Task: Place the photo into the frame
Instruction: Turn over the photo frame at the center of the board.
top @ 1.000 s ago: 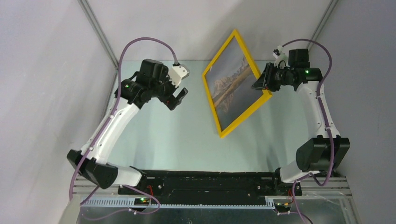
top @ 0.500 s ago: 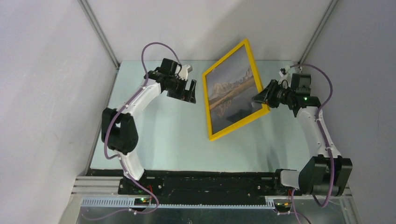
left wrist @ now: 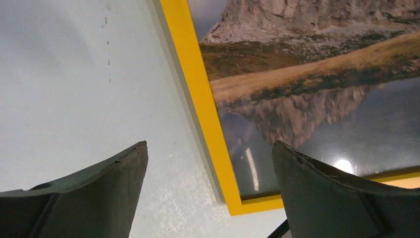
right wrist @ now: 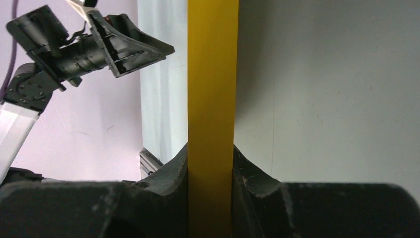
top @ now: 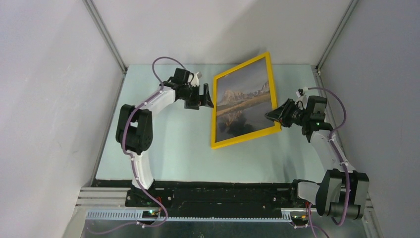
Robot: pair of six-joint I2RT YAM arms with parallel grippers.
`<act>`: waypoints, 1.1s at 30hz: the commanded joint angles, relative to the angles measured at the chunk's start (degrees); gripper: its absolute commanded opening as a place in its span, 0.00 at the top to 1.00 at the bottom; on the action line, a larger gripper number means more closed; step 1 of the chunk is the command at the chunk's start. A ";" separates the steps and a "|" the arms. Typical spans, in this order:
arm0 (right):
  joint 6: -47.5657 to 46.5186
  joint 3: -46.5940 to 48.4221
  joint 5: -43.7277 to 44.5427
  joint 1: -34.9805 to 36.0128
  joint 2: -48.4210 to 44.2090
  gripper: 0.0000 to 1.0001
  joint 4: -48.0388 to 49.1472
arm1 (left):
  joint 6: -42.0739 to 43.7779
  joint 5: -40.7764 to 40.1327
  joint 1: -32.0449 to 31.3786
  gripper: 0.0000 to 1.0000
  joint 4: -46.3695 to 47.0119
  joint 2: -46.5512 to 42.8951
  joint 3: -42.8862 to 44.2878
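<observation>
One frame [top: 213, 114], yellow-edged, and one photo [top: 245, 101] seated inside it, mountain and lake showing. Tilted over the far half of the table [top: 163, 148], a touch right of the middle, top right corner reaching toward the far edge. Pinched at the right rim, near the lower right corner, by the right gripper [top: 271, 115], narrowed hard onto both faces of the yellow strip. Hard to tell whether the lower left corner touches the table or hangs clear.

Two grippers in all. Over at the frame's left rim, the left gripper [top: 205, 96]: spread as wide as it goes, gripping nothing, poised just beside the yellow edge and straddling it in the wrist view.

Around it all, pale walls [top: 198, 29] on three sides and a purple cable [top: 167, 58] looping off the left arm.
</observation>
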 commanded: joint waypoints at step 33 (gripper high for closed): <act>-18.91 -2.84 -10.49 -3.65 28.97 0.52 12.98 | -10.82 4.19 0.99 0.00 12.29 7.53 -8.09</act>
